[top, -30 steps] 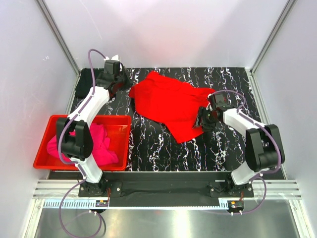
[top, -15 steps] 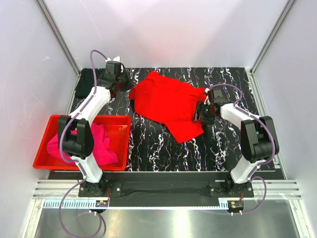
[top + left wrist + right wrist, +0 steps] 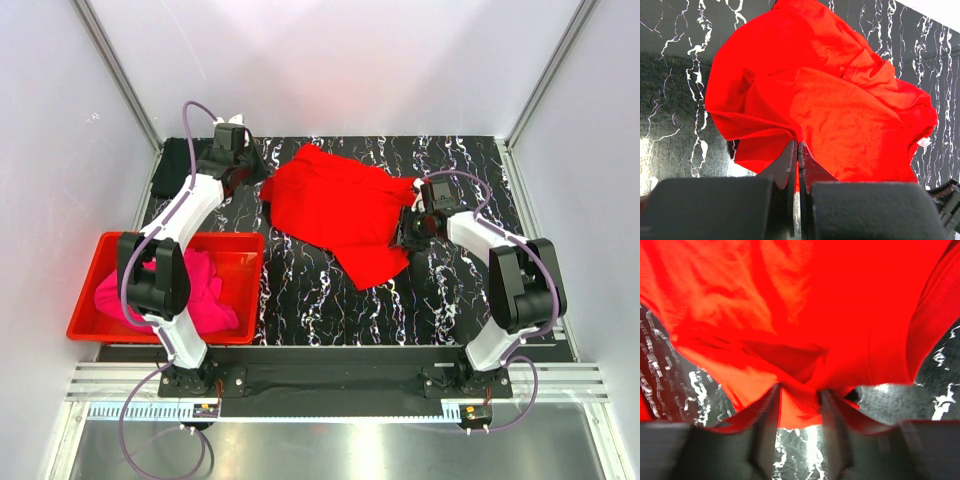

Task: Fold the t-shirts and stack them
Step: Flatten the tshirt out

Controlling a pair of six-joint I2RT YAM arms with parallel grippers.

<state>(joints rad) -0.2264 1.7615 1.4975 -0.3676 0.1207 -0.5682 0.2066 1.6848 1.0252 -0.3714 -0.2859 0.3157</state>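
- From above: a white-walled booth with a glossy black table (image 3: 330,300), veined white like marble. A rumpled red t-shirt (image 3: 330,200) lies at the table's far middle. A crumpled pink t-shirt (image 3: 205,290) sits in a rigid red bin (image 3: 240,270) at near left.
- Left wrist: the left gripper (image 3: 798,148) is pinched tight on the red t-shirt's soft edge.
- Right wrist: the right gripper (image 3: 800,400) straddles a fold, jaws apart; I cannot tell whether it grips.

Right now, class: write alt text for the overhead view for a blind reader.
A crumpled red t-shirt lies in the middle of the table, the left gripper at its left edge and the right gripper at its right edge. A red bin at near left holds a pink t-shirt; a black t-shirt lies at far left.
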